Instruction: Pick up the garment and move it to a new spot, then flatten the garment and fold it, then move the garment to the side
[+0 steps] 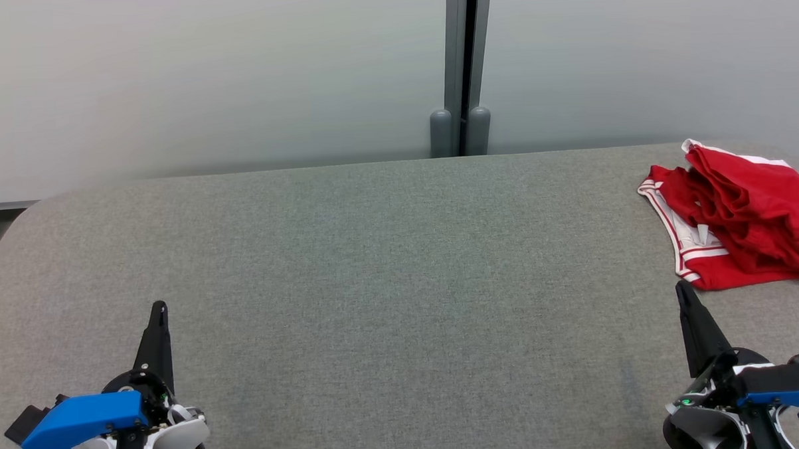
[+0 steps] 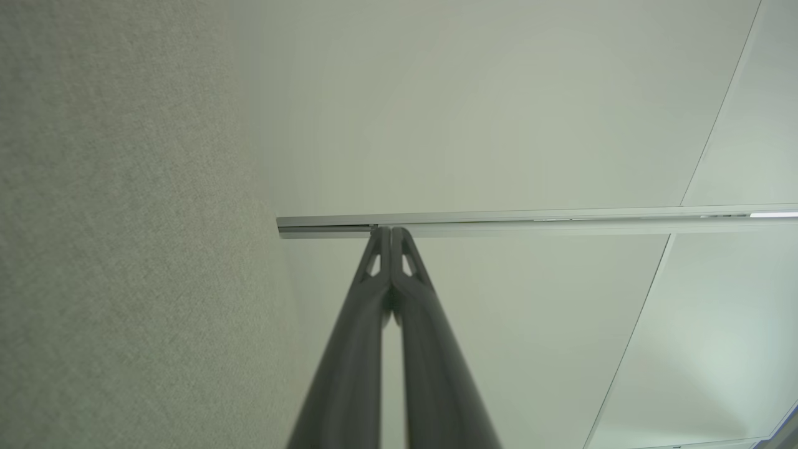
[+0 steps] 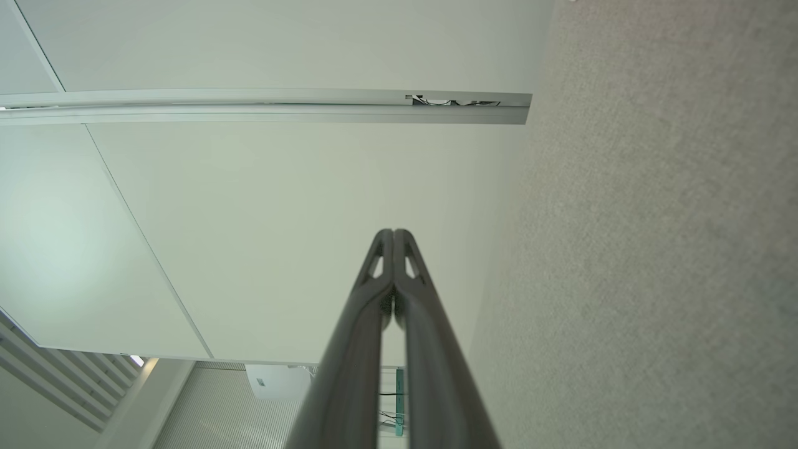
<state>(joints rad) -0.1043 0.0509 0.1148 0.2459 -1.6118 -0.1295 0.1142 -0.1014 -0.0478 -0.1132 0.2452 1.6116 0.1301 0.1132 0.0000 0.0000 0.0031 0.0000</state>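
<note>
Red garment (image 1: 738, 219) lies crumpled at the table's (image 1: 374, 265) far right edge.
Both the left gripper (image 1: 158, 309) and the right gripper (image 1: 682, 288) are pressed together, empty; the cloth looks light and limp, best pinched at the white-trimmed hem.

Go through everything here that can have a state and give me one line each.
garment: crumpled in a heap at the far right of the table, not flattened, not folded, not held.
left gripper: shut, empty, at the near left.
right gripper: shut, empty, just short of the garment's near edge, not touching it.
</note>
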